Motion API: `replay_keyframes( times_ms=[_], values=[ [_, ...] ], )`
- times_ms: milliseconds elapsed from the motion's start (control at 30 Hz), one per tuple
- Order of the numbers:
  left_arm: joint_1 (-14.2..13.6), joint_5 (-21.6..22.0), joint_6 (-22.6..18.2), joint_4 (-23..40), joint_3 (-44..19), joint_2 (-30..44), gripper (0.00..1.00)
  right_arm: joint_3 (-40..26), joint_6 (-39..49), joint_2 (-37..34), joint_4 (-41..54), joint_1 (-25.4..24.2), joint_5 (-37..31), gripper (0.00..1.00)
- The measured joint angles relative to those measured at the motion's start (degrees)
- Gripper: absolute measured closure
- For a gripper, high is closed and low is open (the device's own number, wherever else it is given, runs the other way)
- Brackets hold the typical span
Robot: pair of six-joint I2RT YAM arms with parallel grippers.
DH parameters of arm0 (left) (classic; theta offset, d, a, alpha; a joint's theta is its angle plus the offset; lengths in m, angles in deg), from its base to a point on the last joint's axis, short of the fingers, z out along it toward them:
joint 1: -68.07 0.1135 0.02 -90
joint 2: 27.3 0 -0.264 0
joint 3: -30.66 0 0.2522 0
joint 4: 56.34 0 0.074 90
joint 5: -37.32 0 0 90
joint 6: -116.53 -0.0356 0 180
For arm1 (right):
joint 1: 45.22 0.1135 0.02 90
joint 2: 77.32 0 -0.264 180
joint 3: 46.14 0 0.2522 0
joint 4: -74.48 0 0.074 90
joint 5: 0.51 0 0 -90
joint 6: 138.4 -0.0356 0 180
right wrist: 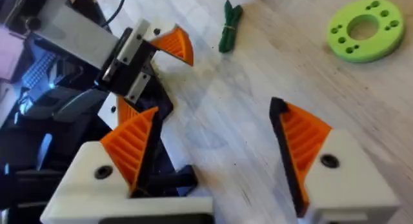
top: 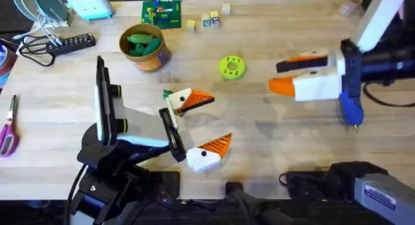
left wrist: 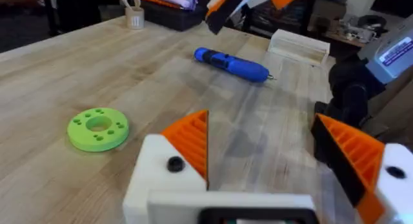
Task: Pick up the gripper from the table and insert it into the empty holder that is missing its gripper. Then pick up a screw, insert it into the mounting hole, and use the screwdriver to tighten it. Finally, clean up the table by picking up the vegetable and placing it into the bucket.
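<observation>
My left gripper (top: 220, 119) stands open over the middle of the table (top: 272, 141), an orange ribbed wedge on each white holder (left wrist: 158, 172). A dark screw head (left wrist: 174, 164) sits in that holder. The small dark green vegetable (top: 167, 93) lies just beside the left gripper's far finger (top: 188, 100); the right wrist view has the vegetable (right wrist: 229, 24) on bare wood. My right gripper (top: 275, 76) hovers open at the right, both fingers orange-padded (right wrist: 303, 137). The blue screwdriver (top: 350, 109) lies under the right arm. The tan bucket (top: 155, 56) at the back left holds bright green pieces.
A flat green disc (top: 231, 67) lies between the bucket and the right gripper. A power strip (top: 65, 43), scissors (top: 8, 128), a green board (top: 162, 11) and small blocks (top: 211, 19) line the left and far edges. Bare wood spreads under the right gripper.
</observation>
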Motion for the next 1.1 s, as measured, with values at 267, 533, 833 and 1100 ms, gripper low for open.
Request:
replay_keyframes(
  times_ms=[267, 533, 833, 1100],
  values=[
    [0.0, -0.1, 0.0, 0.0, 0.0, 0.0, 0.008, 8.7, 15.5, -1.3, -0.5, -0.7, 4.6, 0.010],
    [0.0, -0.1, 0.0, 0.0, 0.0, 0.0, 0.007, 9.0, 21.3, -1.5, -8.4, 0.1, 4.5, 0.010],
    [0.0, -0.3, -0.1, 0.0, 0.0, 0.0, 0.980, 9.0, 22.5, -1.5, -8.7, 2.0, 4.5, 0.010],
    [0.0, -0.3, -0.1, 0.0, 0.0, 0.0, 0.995, 9.0, 23.0, -1.5, -8.8, 2.1, 4.5, 0.010]
  ],
)
